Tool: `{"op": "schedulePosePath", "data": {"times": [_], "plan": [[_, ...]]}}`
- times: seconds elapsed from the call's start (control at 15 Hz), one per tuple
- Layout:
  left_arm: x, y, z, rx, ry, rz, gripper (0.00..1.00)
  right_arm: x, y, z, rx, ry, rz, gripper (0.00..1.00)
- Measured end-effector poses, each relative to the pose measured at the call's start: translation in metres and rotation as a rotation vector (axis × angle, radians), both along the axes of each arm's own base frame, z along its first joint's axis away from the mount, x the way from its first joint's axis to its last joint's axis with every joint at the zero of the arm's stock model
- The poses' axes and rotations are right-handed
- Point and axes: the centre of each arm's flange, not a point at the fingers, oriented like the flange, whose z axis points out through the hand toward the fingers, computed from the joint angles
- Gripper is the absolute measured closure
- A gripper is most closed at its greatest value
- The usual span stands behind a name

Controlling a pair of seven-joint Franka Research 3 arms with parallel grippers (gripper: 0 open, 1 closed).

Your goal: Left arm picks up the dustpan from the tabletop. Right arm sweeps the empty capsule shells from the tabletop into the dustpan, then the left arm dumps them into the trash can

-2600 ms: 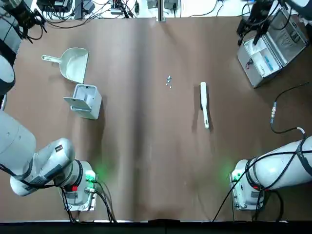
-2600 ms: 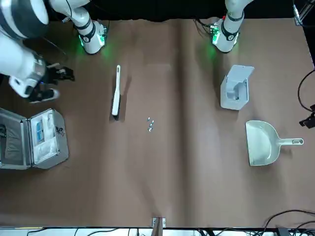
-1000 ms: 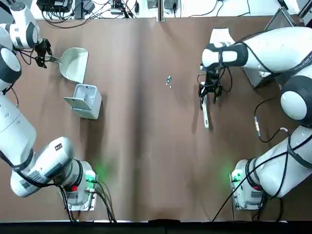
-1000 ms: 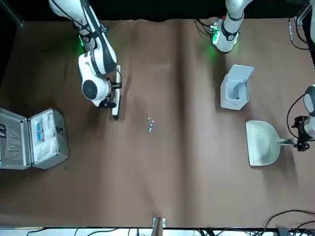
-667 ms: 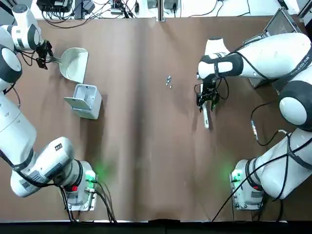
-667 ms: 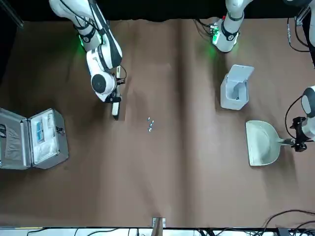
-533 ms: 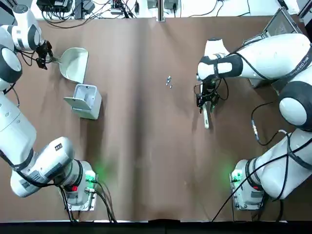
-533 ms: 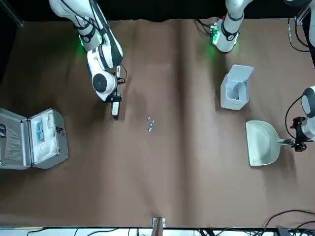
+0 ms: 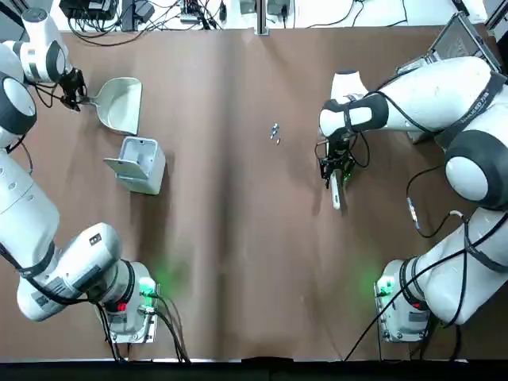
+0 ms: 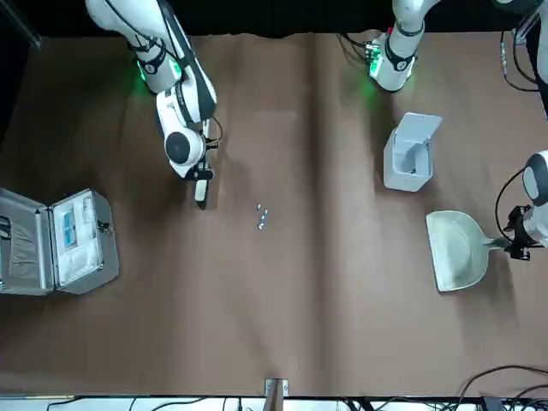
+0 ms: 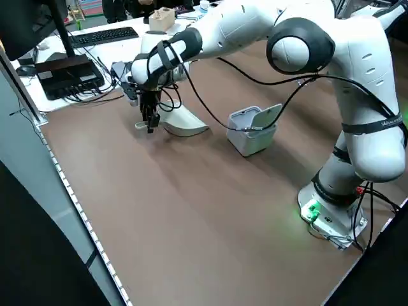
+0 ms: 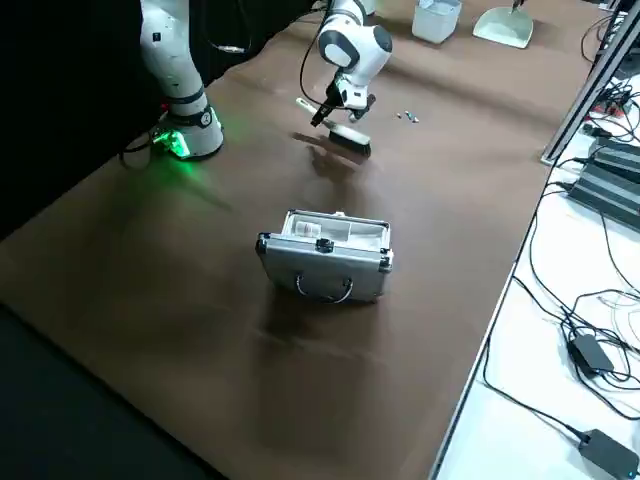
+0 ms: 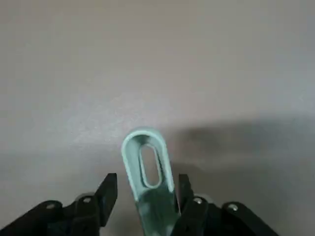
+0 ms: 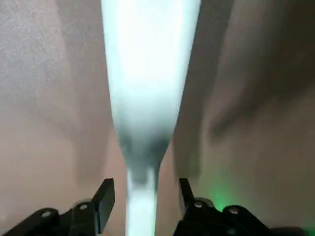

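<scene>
The cream dustpan (image 9: 121,103) lies at the table's far left, and its thin handle (image 13: 146,164) sits between the fingers of my left gripper (image 9: 75,95), which is closing on it. Just nearer the robot stands the white trash can (image 9: 139,163), its lid up. The empty capsule shells (image 9: 275,132) form a tiny cluster near mid-table. Right of them lies a slim white brush (image 9: 336,190). My right gripper (image 9: 335,165) hangs low over it, open, one finger on each side of the narrow handle (image 14: 141,196) with gaps showing.
An open silver case (image 10: 56,241) sits at the far right of the table behind the right arm. Cables and equipment (image 9: 119,12) line the far edge. Bare brown tabletop (image 9: 238,238) stretches between the arms' bases.
Both arms came in from the table's sides. Over the last second my right gripper slid along the brush toward the robot and lowered. The dustpan has turned slightly in my left gripper.
</scene>
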Motion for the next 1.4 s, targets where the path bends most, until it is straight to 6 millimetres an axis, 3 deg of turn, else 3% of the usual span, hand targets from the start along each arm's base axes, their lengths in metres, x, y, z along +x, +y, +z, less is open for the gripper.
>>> {"op": "schedulePosePath", "data": {"times": [0.13,0.33,0.67,0.8,1.07,1.4], "plan": [[0.001,0.000,0.001,0.001,-0.002,0.000,0.55,0.001,-0.001,0.000,0.000,-0.002,-0.003,0.39],[0.002,0.000,0.002,0.002,-0.009,0.003,0.65,0.001,-0.001,0.000,0.000,-0.002,-0.004,0.38],[0.006,-0.004,0.005,0.005,-0.024,0.031,0.66,0.001,-0.001,-0.001,0.002,-0.011,-0.006,0.34],[0.013,-0.012,0.015,0.004,-0.044,0.017,0.66,-0.002,-0.006,-0.006,0.007,-0.048,-0.013,0.32],[0.029,-0.063,0.052,-0.016,-0.048,-0.047,0.66,-0.007,-0.001,0.003,0.022,-0.068,-0.002,0.30],[0.038,-0.132,0.108,-0.025,-0.041,-0.114,0.66,-0.013,0.000,0.031,0.067,-0.110,-0.001,0.28]]}}
